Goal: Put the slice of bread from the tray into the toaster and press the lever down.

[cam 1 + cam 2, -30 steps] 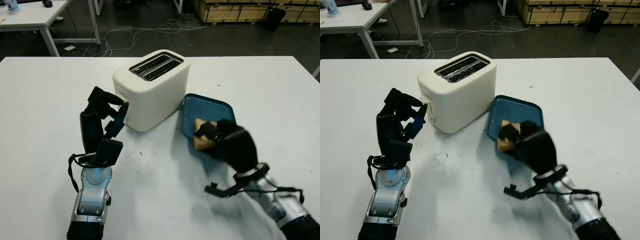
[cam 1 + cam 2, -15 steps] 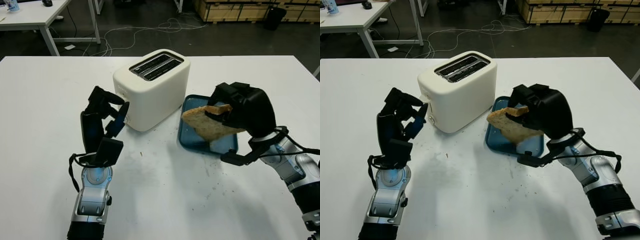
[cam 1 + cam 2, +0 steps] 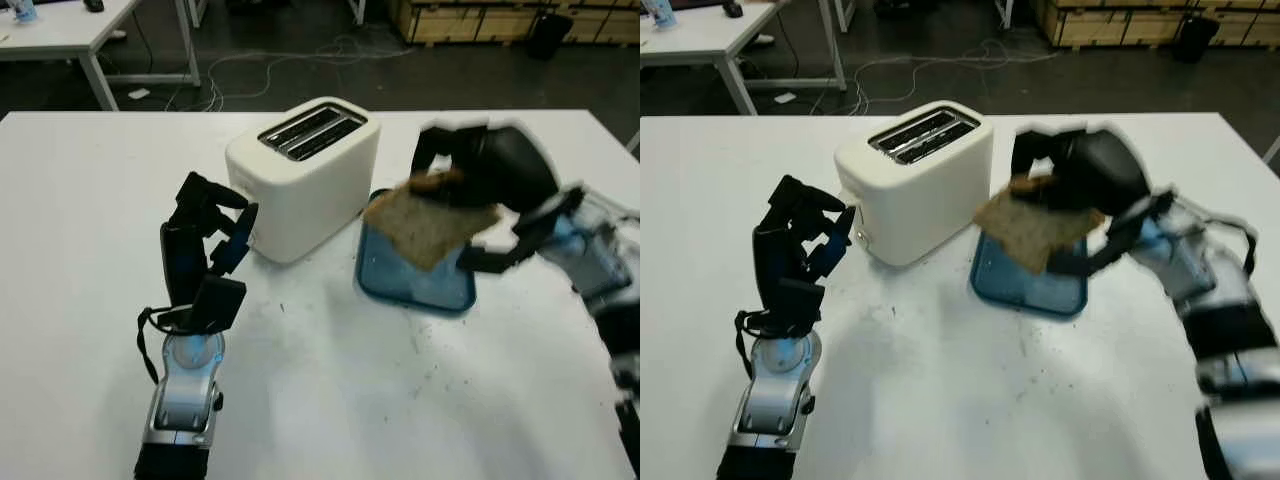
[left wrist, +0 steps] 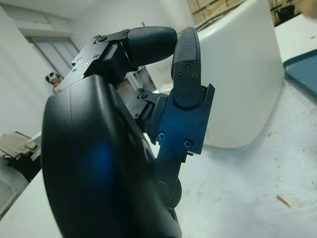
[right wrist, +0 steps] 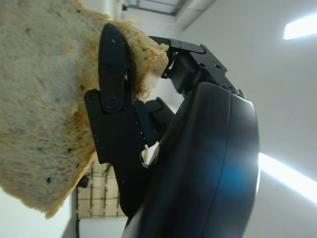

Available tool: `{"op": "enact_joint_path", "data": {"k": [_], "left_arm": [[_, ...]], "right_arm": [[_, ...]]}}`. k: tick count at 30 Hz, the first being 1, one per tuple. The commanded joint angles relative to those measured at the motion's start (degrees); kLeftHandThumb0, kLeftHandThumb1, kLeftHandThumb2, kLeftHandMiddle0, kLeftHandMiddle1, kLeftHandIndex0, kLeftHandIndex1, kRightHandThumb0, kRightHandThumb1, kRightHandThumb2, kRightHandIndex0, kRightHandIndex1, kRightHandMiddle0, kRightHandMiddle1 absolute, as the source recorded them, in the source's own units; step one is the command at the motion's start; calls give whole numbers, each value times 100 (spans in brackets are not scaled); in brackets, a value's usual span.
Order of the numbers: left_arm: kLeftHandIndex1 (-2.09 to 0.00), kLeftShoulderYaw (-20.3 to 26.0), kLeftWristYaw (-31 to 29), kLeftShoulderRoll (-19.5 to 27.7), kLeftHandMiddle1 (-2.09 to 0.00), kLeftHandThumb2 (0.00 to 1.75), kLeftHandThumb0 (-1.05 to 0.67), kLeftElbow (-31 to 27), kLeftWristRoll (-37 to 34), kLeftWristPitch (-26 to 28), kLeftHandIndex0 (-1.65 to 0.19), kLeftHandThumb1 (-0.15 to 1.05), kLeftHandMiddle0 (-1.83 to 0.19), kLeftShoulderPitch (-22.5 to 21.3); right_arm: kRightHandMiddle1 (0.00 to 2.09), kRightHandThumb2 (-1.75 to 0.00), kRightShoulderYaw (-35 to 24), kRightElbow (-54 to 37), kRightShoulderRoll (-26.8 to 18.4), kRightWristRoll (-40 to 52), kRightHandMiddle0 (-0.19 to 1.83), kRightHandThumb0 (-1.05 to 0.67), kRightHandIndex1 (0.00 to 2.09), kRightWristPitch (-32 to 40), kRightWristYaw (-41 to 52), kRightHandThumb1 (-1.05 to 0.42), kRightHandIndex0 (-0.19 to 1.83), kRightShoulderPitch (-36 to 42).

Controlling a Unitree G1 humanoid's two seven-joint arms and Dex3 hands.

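My right hand (image 3: 470, 170) is shut on the slice of bread (image 3: 428, 222), which hangs tilted in the air over the blue tray (image 3: 412, 275), to the right of the toaster. The bread (image 5: 44, 114) fills much of the right wrist view, pinched between black fingers (image 5: 116, 119). The white toaster (image 3: 305, 175) stands mid-table with two dark slots (image 3: 312, 130) on top. My left hand (image 3: 215, 225) is raised just left of the toaster's front end, fingers curled, holding nothing; the left wrist view shows it (image 4: 168, 64) close to the toaster's wall (image 4: 237, 79).
The white table (image 3: 90, 200) has bare room on the left and in front. Crumbs speckle the surface near the tray. Beyond the far edge are a dark floor with cables (image 3: 300, 60), another white table (image 3: 60, 30) and wooden crates (image 3: 480, 20).
My right hand has lifted the bread off the tray and carried it up and back toward the toaster. The left hand has stayed put.
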Motion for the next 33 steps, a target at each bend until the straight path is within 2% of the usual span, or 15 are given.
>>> {"op": "enact_joint_path", "data": {"k": [1,5,9,11,14,21,33], "left_arm": [[-175,-5,31,-14,-175,26,-47,-34,5,-28,-49,92,-79,4],[-175,-5,35,-19,-175,26,-47,-46,9,6,-49,92,-78,23],[-175,-20,75,-18,-175,27,-46,-1,61,-40,-48,92,-78,25],[-175,-35,94,-19,-175,27,-47,6,84,-39,-49,92,-78,28],[-175,-63,94,-28,-175,27,-46,-1,69,-19,-49,92,-79,47],[-175,-112,73,-95,-175,27,-46,-8,-21,-1,-46,92,-76,93],[-175,-43,239,-52,-175,28,-50,-33,78,-31,-47,92,-78,172]], "right_arm": [[162,-20,94,746,95,53,75,-32,175,-189,98,-92,93,-858],[141,-21,555,2062,244,-560,90,-37,159,-282,-549,-92,102,-2278],[168,-40,1064,2892,424,-1120,85,-55,173,-313,-1280,-92,110,-3375],[173,-49,1220,3143,554,-1213,86,-59,174,-296,-1454,-92,116,-3763],[174,-50,1373,3380,767,-1226,88,-59,174,-263,-1551,-92,120,-4149],[175,-46,1495,3744,1346,-1120,86,-53,175,70,-1473,-92,116,-4617],[175,-43,2034,3960,2043,-1313,87,-53,175,573,-1722,-92,117,-4485]]}}
